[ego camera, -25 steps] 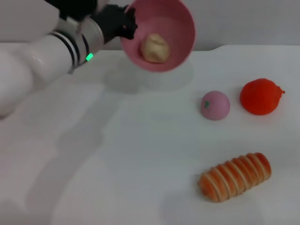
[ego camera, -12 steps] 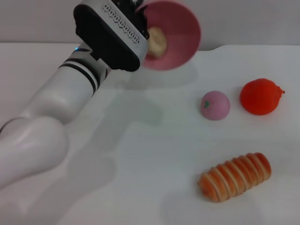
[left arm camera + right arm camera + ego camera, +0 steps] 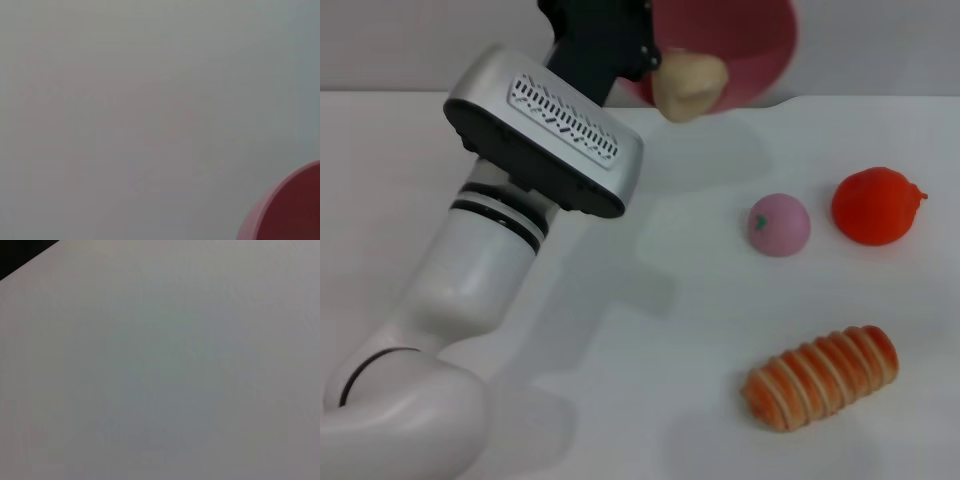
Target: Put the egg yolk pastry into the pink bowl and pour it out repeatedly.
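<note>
My left gripper [image 3: 642, 50] holds the pink bowl [image 3: 740, 55] by its rim, high above the far side of the table. The bowl is tipped over, with its mouth facing down and toward me. The pale beige egg yolk pastry [image 3: 688, 86] is sliding out over the bowl's lower lip. In the left wrist view only an edge of the pink bowl [image 3: 290, 207] shows against the plain background. The right gripper is out of view.
A pink ball with a green mark [image 3: 779, 224] and a red-orange fruit [image 3: 876, 205] lie on the white table [image 3: 620, 400] at the right. A long orange-striped bread roll [image 3: 821, 377] lies nearer the front right.
The left arm has rolled and lifted the bowl up and to the right, turning its mouth downward. The pastry has slid from the bowl's inside to its lip.
</note>
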Available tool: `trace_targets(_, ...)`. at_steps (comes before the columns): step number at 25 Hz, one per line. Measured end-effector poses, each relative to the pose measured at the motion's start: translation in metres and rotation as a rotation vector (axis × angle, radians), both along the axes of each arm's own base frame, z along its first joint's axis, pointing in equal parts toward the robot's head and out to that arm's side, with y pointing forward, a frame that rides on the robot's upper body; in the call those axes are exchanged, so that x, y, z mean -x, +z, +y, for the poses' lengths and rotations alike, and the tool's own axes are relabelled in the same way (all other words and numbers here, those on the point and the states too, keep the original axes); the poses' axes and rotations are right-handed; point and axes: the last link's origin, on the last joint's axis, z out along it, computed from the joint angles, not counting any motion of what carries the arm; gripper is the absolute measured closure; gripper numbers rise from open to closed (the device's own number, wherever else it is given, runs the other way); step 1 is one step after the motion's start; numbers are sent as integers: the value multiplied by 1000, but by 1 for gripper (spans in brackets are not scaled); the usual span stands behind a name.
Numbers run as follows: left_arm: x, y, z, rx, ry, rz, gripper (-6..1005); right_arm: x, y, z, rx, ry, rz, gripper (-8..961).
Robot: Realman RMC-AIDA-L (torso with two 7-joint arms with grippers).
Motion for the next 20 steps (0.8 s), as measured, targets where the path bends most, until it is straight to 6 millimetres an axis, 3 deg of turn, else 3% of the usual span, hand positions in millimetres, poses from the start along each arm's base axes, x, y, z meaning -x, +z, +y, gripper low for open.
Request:
trace_targets(15, -16, -5, 0, 47, -60, -57, 954, 1, 7, 3, 0, -15, -20, 590)
trace_targets(20, -16, -3, 20, 128, 15, -74, 954, 11, 4, 11, 122, 6, -56, 588)
